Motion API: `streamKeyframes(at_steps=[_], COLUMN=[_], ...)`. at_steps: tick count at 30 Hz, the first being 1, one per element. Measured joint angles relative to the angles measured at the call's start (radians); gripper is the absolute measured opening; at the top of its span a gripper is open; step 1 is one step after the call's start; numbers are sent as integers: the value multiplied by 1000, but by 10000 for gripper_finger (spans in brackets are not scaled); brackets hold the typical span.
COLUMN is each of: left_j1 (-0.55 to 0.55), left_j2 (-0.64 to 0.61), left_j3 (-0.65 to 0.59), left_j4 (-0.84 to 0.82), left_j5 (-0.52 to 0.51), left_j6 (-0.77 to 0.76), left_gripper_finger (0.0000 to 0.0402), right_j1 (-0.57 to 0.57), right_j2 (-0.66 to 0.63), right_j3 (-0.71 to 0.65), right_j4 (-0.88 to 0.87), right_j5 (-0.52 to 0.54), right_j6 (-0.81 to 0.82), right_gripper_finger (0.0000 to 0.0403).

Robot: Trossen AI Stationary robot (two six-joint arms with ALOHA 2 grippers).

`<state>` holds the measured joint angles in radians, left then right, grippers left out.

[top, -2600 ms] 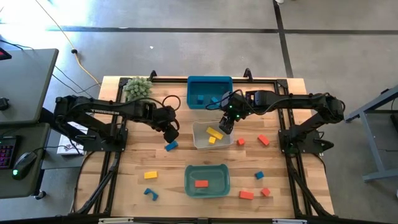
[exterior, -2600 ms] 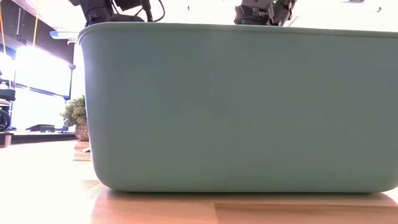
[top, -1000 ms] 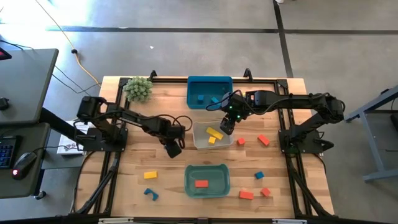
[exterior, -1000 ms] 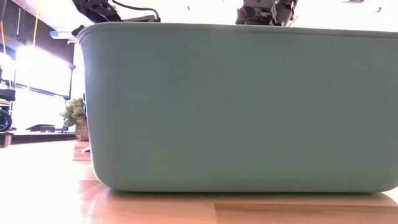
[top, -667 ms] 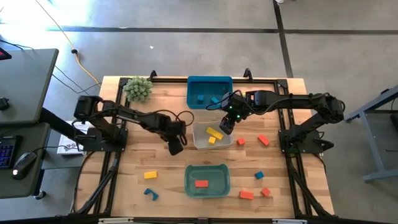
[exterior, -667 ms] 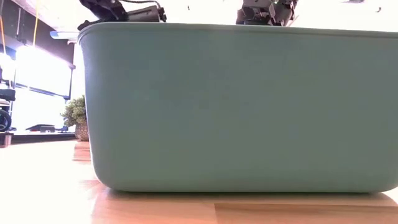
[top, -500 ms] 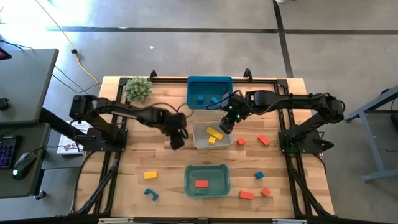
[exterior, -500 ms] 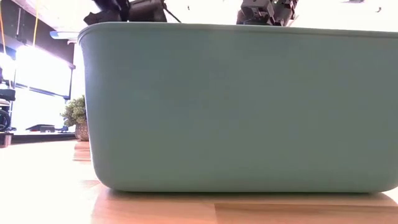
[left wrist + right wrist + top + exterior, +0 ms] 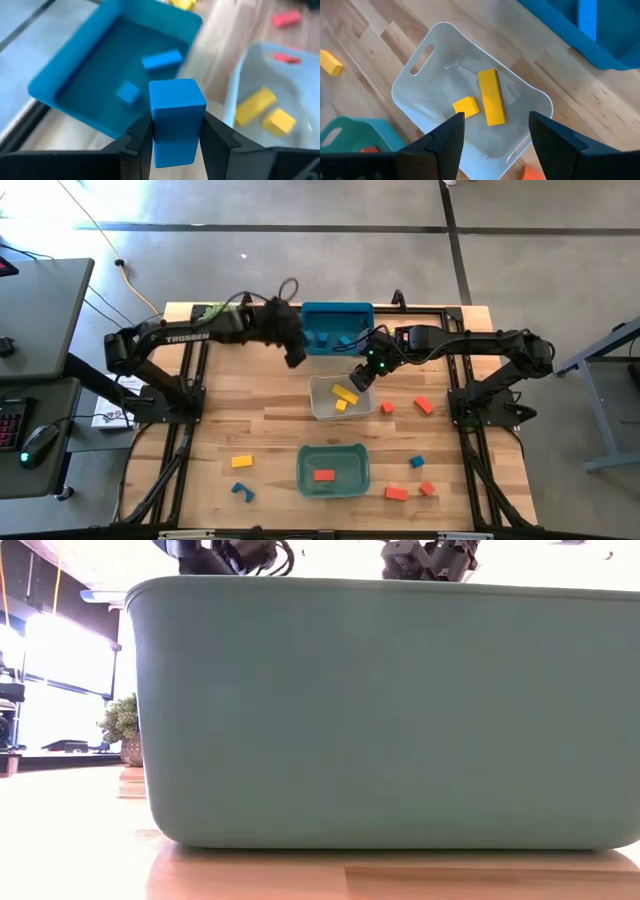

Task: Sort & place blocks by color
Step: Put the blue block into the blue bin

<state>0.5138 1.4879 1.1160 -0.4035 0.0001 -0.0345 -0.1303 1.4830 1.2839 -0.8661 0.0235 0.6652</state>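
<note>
left gripper (image 9: pixel 172 131) has carried blue block (image 9: pixel 176 117) to blue bin (image 9: pixel 337 313)

One blue block (image 9: pixel 177 120) is clamped between two dark fingers (image 9: pixel 140 145), above the near rim of the blue bin (image 9: pixel 337 313). Two blue blocks (image 9: pixel 161 59) lie inside that bin. A yellow bar (image 9: pixel 491 97) and a yellow cube (image 9: pixel 466 107) lie in the white bin (image 9: pixel 410 102). One red block (image 9: pixel 323 475) lies in the green bin (image 9: pixel 333 452). Loose on the table (image 9: pixel 250 420) are two yellow blocks (image 9: pixel 242 462), two blue blocks (image 9: pixel 417 462) and four red blocks (image 9: pixel 423 405).
</note>
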Motion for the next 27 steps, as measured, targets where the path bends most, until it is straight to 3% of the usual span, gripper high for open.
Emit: streamKeyframes(at_steps=[11, 27], left_j1=[159, 189], left_j2=[53, 229], left_j3=[2, 2], left_j4=[149, 261], left_j5=[64, 148], left_j6=[54, 84], left_gripper_finger=[100, 100], right_j1=[2, -44], right_j2=[0, 0], right_j3=[0, 0], right_j4=[-10, -85], right_j5=[64, 304], right_j6=[159, 273], right_gripper_finger=[208, 208])
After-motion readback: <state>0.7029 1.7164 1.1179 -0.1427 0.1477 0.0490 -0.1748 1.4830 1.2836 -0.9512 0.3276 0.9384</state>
